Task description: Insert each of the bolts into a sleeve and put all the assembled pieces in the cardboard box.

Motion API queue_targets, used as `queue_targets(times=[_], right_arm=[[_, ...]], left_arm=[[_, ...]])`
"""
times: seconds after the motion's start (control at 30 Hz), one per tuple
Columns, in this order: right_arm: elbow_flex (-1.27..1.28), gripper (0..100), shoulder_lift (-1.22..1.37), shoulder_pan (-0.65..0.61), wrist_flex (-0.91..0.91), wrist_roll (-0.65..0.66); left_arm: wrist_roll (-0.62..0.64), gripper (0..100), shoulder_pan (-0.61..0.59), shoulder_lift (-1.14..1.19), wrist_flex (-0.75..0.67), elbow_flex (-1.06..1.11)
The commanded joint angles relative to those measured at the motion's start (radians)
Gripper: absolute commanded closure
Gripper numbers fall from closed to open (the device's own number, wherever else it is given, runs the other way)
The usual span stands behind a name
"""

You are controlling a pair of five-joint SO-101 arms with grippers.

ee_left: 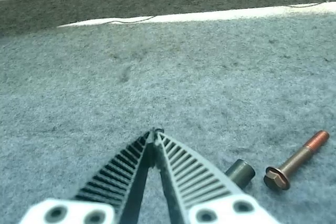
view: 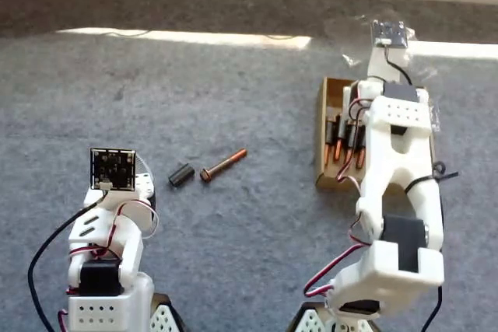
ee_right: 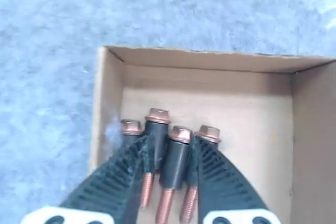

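Observation:
A loose copper bolt [view: 223,165] and a short dark sleeve [view: 181,174] lie side by side on the grey carpet, apart from each other. In the left wrist view my left gripper [ee_left: 154,132] is shut and empty, low over the carpet, with the sleeve [ee_left: 240,172] and bolt [ee_left: 296,160] just off to one side. The cardboard box [view: 327,106] holds several bolts in sleeves. My right gripper [ee_right: 176,145] hangs open inside the box [ee_right: 210,93]. Its fingers straddle one assembled piece [ee_right: 176,158] that lies among the others.
A clear plastic bag [view: 350,36] lies on the carpet just beyond the box. A bright strip of light [view: 187,36] crosses the far carpet. Bare carpet stretches between the loose parts and the box.

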Motion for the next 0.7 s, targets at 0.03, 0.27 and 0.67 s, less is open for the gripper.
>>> queue_targets(times=[0.03,0.27,0.67], right_arm=[[-0.054,90.8,-0.13,-0.076,0.074,0.012],[-0.047,90.8,-0.265,-0.225,0.111,0.012],[-0.047,91.0,-0.311,-0.478,0.251,0.132]], left_arm=[[-0.006,100,-0.004,-0.012,-0.006,-0.007],[-0.006,100,-0.008,-0.012,-0.006,-0.007],[-0.003,100,-0.074,-0.012,-0.006,-0.018]])
